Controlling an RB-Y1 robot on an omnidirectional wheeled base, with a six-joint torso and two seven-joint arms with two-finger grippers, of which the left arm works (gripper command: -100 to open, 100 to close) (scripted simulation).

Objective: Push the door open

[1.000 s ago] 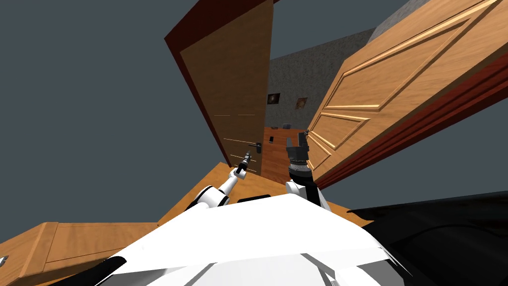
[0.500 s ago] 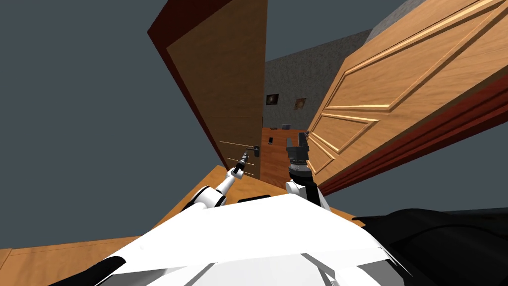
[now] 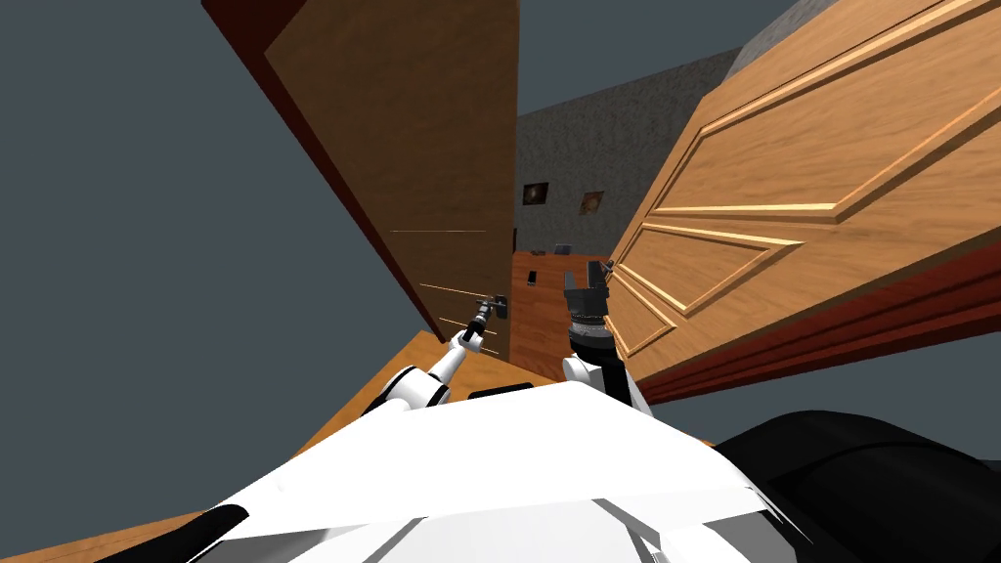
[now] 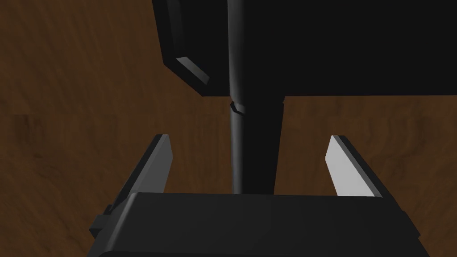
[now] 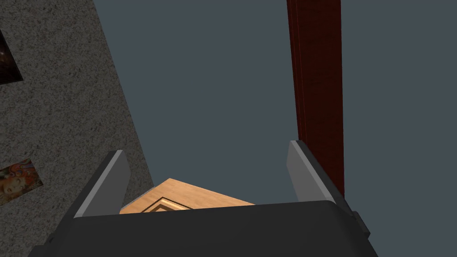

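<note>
Brown door (image 3: 430, 147) ajar, left claw (image 3: 485, 313) astride its handle (image 3: 500, 304)

Plain brown door on the left side, swung partly away from its dark red frame (image 3: 311, 147), with a gap beside the free edge and wooden floor (image 3: 533, 323) visible through that gap. Judged as partly open, not yet fully; more pushing probably needed. Dark handle low on the leaf, near the free edge, so a good place for pushing: far from the hinges, less force required there.

Exactly at this handle, the left claw, with the forearm stretched up toward the door. Seen along that hand: handle (image 4: 256, 151) running straight between the two fingers (image 4: 156, 165), brown door face (image 4: 67, 111) just behind. Fingers spread wide and apart from the handle stem on both sides, so gripping nothing; handle inside the claw but not squeezed. Probably held like this to press with the dark body of the claw and to stop the handle from slipping out sideways. Contact between claw body and handle: not possible to tell.

Near the gap, the right claw (image 3: 590, 279), raised just beside a lighter panelled door (image 3: 782, 195) on the right side. Seen along that hand, right claw (image 5: 205, 149) also spread wide and empty. Probably kept up and close to stay clear of the swinging leaf. Possible risk when moving forward: brushing the panelled door with the right arm
</note>
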